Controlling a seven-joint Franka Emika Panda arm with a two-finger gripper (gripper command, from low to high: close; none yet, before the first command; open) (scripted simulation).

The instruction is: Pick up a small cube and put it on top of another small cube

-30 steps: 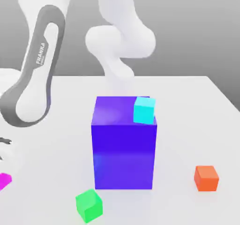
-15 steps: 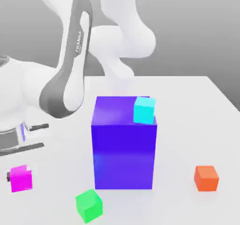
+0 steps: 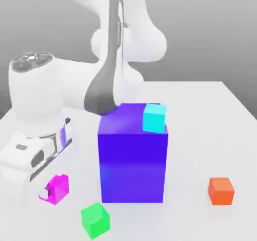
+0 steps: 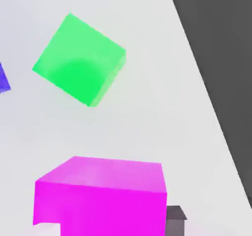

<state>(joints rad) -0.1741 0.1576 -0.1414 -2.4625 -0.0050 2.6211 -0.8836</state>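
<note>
A small magenta cube [image 3: 57, 186] sits between the fingers of my gripper [image 3: 53, 191], which is shut on it low over the white table [image 3: 201, 109], at the exterior view's left of the big blue-purple block [image 3: 133, 154]. In the hand view the same magenta cube [image 4: 98, 193] is close up, with one dark finger [image 4: 174, 219] against its side. A small cyan cube [image 3: 154, 118] rests on the block's top, at its right corner. A green cube [image 3: 95, 219] [image 4: 78, 58] lies on the table just in front of the block.
An orange cube [image 3: 221, 191] lies on the table at the exterior view's right. The arm's white links [image 3: 55, 94] lean over the table's left side, beside the block. The table's edge [image 4: 206, 82] runs close past the green cube.
The arm has swung toward the exterior view's right, carrying the magenta cube from the far left edge to a spot near the blue-purple block. The other cubes have not moved.
</note>
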